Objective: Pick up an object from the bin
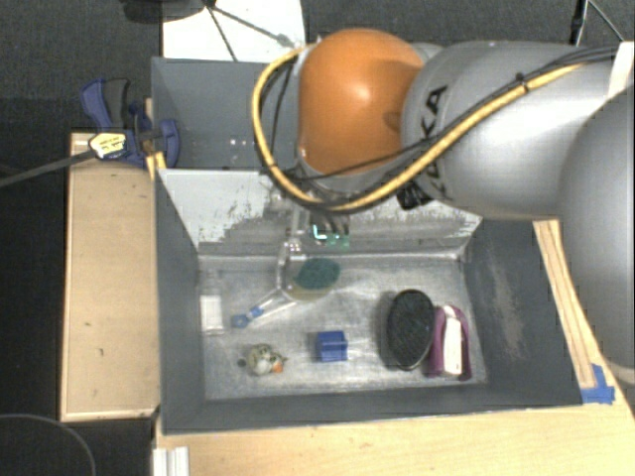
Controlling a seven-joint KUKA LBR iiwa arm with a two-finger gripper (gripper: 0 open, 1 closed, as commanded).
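Observation:
My gripper (295, 251) reaches down below the orange cover at the back middle of the bin. Its tip is right at the upper left edge of a round dark-green disc (317, 277) lying on the floor. A thin light-coloured stick with a blue tip (260, 311) runs from the disc toward the front left. A small blue cube (331, 345) sits in front of the disc, apart from the gripper.
A black oval brush (409, 328) and a purple-and-white object (449, 342) lie side by side at the right. A small white block (211, 312) rests at the left, and a little grey-and-orange thing (263, 361) near the front. The arm covers the bin's back right.

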